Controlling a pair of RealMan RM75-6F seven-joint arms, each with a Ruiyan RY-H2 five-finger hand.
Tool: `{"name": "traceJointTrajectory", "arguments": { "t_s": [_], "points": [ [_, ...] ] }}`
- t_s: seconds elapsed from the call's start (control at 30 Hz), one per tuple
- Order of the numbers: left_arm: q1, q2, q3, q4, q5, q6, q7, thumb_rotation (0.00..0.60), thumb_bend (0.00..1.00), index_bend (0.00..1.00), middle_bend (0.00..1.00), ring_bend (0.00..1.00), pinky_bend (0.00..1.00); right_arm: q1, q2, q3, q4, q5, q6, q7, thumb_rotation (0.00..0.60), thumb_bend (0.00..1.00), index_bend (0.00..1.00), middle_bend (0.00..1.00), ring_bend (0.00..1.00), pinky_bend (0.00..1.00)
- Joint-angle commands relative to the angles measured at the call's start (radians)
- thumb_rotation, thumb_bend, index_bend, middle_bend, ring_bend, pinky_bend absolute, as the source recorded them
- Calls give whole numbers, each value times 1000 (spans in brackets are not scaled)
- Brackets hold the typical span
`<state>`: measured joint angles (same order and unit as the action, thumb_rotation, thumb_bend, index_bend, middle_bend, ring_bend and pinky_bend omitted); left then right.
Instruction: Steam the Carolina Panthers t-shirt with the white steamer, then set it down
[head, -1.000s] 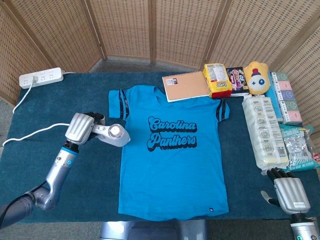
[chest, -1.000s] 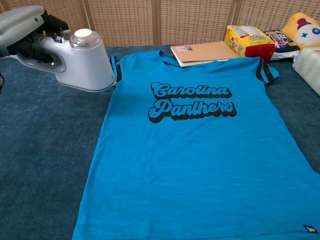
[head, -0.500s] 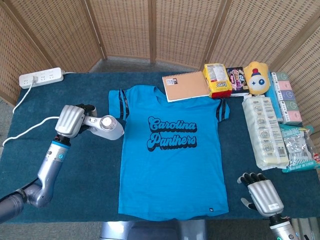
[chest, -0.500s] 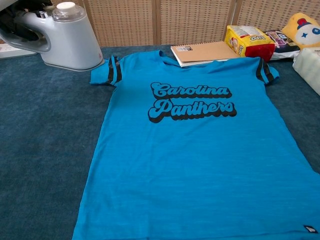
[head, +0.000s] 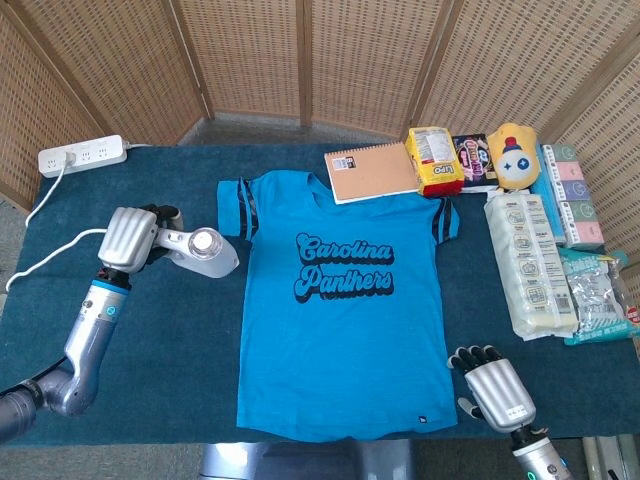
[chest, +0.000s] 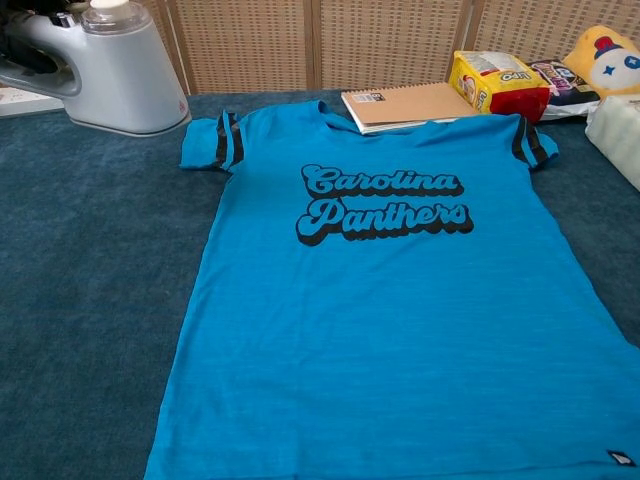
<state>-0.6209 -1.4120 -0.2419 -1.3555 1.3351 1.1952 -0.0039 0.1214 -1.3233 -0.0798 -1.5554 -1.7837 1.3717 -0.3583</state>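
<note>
Near the tabletop's (head: 180, 330) left edge, your left hand (head: 128, 238) had its fingers wrapped around the handle of the white steamer (head: 205, 252), just beside the left sleeve of the Carolina Panthers t-shirt (head: 345, 320), which lay flat mid-tabletop. By the front right corner, your right hand (head: 495, 390) held nothing, fingers slightly curled.

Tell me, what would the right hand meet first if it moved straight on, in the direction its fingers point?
Probably the t-shirt: the right hand points up-left toward its lower right edge, though its height above the table is unclear.
</note>
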Motion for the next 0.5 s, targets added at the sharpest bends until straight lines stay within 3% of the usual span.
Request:
{"name": "traceJointTrajectory", "arguments": {
  "t_s": [0.03, 0.5],
  "points": [
    [1, -1, 1, 1, -1, -1, -1, 600, 540, 573, 663, 606, 728, 8, -20, -1, 27, -15, 3, 1, 572, 123, 387, 373, 357, 369],
    [5, 1, 5, 5, -4, -1, -8, 600, 539, 573, 662, 606, 728, 40, -120, -12, 265, -100, 79, 103, 600, 117, 387, 388, 366, 369]
  ]
}}
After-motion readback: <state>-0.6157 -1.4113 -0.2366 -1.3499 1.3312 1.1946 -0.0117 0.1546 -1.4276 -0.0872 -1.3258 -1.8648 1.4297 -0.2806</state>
